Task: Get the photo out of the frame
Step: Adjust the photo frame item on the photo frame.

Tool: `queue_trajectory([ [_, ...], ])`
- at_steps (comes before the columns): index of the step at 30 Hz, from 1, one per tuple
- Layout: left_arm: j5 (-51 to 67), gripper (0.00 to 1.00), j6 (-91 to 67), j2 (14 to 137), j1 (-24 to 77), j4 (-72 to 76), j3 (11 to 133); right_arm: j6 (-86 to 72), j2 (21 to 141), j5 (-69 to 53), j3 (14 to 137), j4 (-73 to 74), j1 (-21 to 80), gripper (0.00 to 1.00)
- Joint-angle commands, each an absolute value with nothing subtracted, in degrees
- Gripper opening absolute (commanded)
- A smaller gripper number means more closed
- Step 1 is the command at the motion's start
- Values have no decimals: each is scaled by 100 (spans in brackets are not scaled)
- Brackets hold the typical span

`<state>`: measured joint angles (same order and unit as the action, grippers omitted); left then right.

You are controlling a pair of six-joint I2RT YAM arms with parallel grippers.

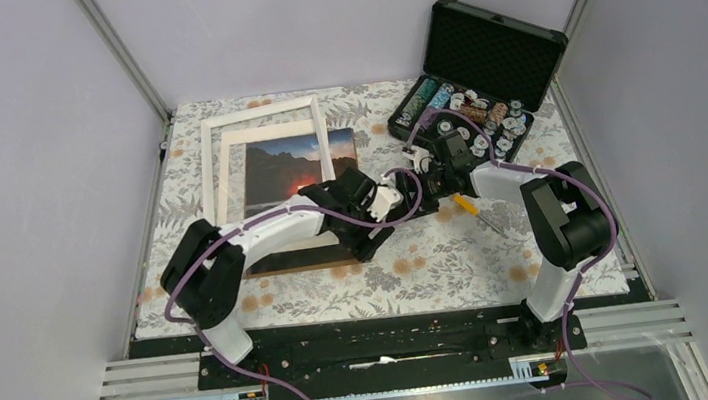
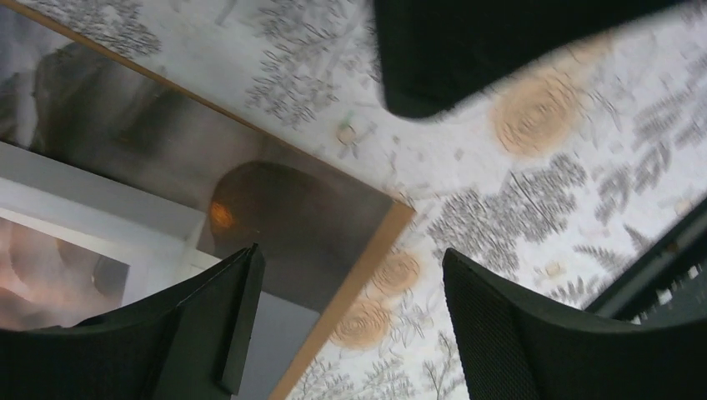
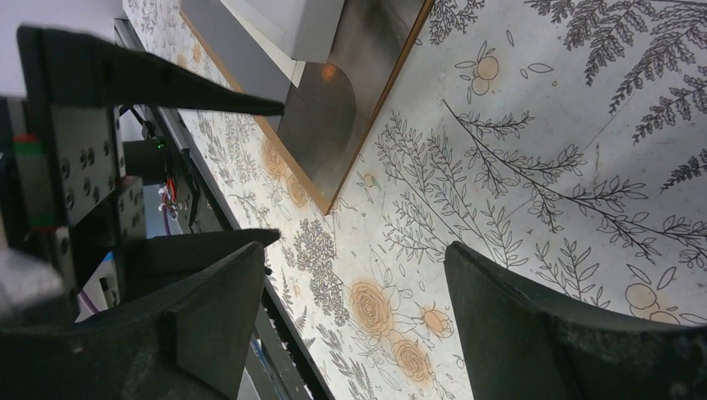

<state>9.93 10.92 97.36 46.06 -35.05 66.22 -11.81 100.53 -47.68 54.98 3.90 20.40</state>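
Top external view is filled by a bench [image 1: 394,318] spread with a floral-patterned cloth [image 1: 437,261]. On it the large rectangular photo print of a dark rocky landscape with a glowing orange-red sun [image 1: 291,172] is seen lying flat at about 10 o'clock from the bench centre, on a plain brown board [image 1: 302,262] whose edge shows along its 6 o'clock side. The large rectangular picture frame with a narrow white border [image 1: 259,109] is laid askew at 11 o'clock. In the left wrist view its white bars are seen overlapping part of the photo [image 2: 275,208], so the photo is judged only partly free. The left end effector [image 1: 392,196] is held just off the photo's 3 o'clock edge, its fingers spread wide with nothing between them, the photo's corner showing below. The right end effector [image 1: 418,164] is placed close beside it over bare cloth, likewise parted and empty. A black foam-lined case of poker chips [image 1: 488,44] at 1 o'clock is well apart from the work, but a yellow-handled tool [image 1: 466,204] at 4 o'clock is close beside the right end effector. For the step in hand, the exposed corner is best approached low and flat, so that one finger is slid under the print alone and not under the board. The frame should be pinned by the other end effector while the photo is drawn out toward 3 o'clock, level, so that creasing is avoided.
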Motion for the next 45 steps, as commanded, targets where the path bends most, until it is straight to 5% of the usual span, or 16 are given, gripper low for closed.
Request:
queue_trajectory([
  [1,450,81,394,9880,4562,-2417,6536,-1245,9877,-4844,5437,193,2048,84],
  [10,381,70,85,9972,4775,-2144,6204,-1249,9956,-4819,5432,189,2048,84],
  [31,-277,74,-172,10347,4811,-2155,5906,-1252,9932,-4869,5415,193,2048,84],
  [45,-137,62,-163,10512,4581,-2360,5968,-1257,9993,-4944,5410,191,2050,84],
])
